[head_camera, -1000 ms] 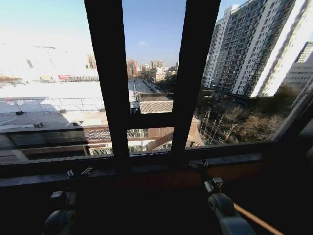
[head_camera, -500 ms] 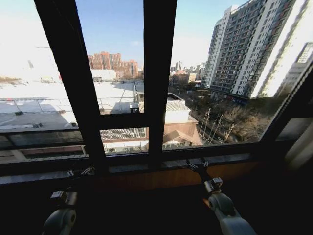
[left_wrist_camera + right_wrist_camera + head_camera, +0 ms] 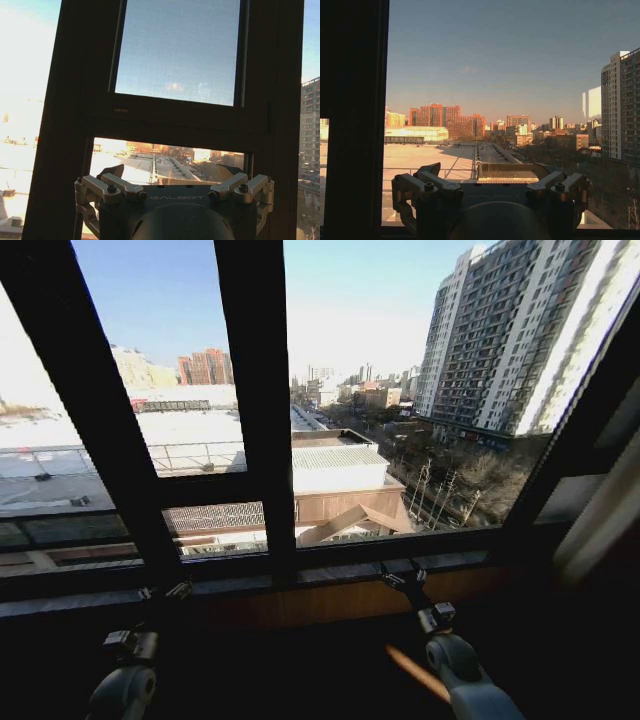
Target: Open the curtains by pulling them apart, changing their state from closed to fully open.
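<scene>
Hanging curtain (image 3: 600, 520) right of right gripper (image 3: 402, 575), apart

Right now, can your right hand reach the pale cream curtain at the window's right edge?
Probably not yet. The open right hand points at the dark window sill, while the pale cream curtain hangs apart, farther right. Nothing blocks the way.

I see the left gripper (image 3: 170, 175) as a dark metal body with the word GALBOT printed on it, under pale silver linkage bars fixed by round screws on both sides of the jaws. The right gripper (image 3: 487, 172) has the same silver bars and screws. Behind the jaws, each arm ends in a rounded light-grey wrist housing (image 3: 455, 660).
</scene>
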### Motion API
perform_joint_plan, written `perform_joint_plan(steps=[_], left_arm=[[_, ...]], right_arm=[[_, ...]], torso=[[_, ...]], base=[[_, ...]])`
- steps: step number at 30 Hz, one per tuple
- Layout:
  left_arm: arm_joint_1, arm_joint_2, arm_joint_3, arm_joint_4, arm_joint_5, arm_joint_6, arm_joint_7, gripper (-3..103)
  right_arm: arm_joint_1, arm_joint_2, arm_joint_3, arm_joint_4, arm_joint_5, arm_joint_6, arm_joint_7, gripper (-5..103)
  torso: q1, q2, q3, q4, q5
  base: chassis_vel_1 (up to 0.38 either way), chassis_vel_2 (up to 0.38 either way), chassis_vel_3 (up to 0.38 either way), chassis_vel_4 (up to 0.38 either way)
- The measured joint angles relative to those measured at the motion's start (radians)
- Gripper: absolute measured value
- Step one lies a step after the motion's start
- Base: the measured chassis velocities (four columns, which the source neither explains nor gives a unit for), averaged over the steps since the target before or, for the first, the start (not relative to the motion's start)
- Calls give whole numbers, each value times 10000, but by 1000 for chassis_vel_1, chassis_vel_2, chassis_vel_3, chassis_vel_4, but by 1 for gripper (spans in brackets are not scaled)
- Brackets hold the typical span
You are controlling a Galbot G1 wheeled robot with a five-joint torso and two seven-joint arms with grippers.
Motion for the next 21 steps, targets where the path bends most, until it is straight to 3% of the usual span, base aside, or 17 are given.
perform_joint_plan(steps=[11,21], left_arm=[[0,0,-3,0,0,0,-12,100],[-1,-1,-1,1,0,0,-11,100]], right_arm=[[1,1,-1,0,0,0,-1,100],[1,0,-1,0,0,0,-2,100]], torso=[[2,-1,2,-5,13],[0,-1,1,-2,8]], base=[[57,-24,-63,10],[181,-189,-185,214]])
